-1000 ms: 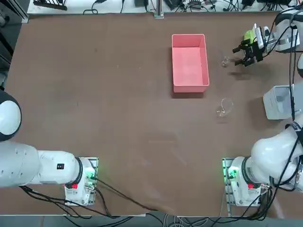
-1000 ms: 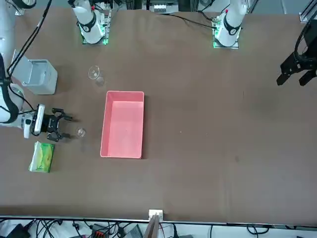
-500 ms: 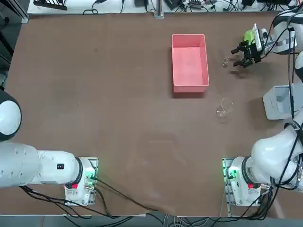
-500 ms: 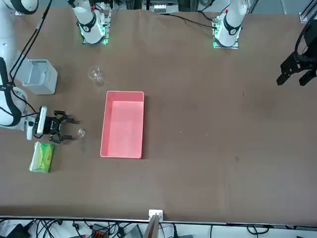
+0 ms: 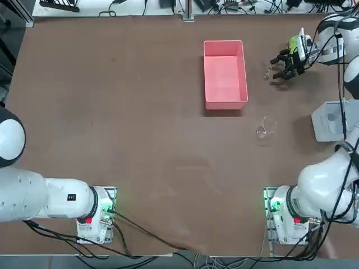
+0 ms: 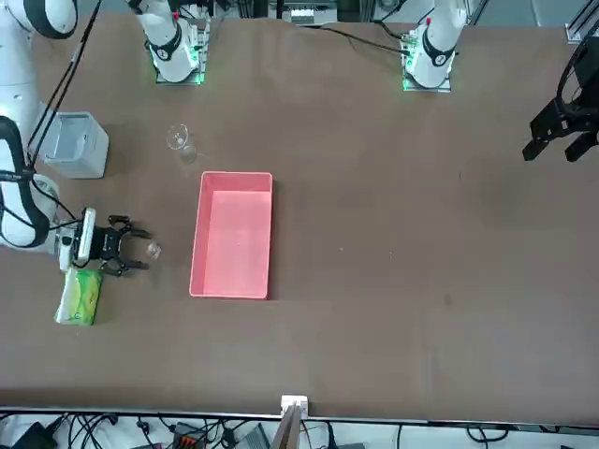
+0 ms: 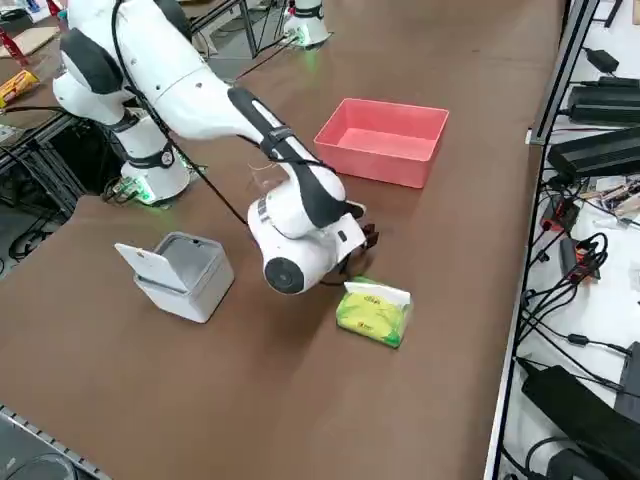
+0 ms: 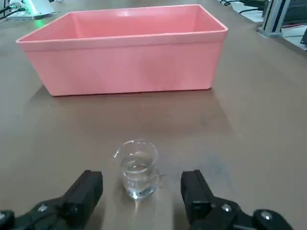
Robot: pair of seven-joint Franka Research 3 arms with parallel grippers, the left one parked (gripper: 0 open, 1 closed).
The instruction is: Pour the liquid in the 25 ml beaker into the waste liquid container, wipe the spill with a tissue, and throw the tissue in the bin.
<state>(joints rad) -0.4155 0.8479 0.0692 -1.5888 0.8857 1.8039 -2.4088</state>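
Low over the brown table [image 5: 140, 112], at its far right part in the top view, the right claw [image 8: 141, 191] is spread wide with nothing gripped. Its 2 black fingers [image 8: 86, 189] stand one on each side of the 25 ml beaker [image 8: 138, 167], and a clear gap shows between each finger and the glass, so nothing is touching. The tiny beaker stands upright on the table with a little clear liquid in its bottom.

In the front view the right claw [image 6: 131, 255] points level toward the beaker [image 6: 153, 250] and toward the waste liquid container [image 6: 232, 234] beyond it. This shallow pink tray sits near the beaker but apart from it, and its inside looks bare.

Just behind the claw's wrist lies a green tissue pack [image 7: 374, 312], flat on the table.

Nearer the robot's base, a larger clear glass beaker [image 5: 266, 126] stands alone, well apart from the small one. To its right in the top view, near the table's edge, is the pale grey bin [image 7: 180, 273] with its lid tipped open.
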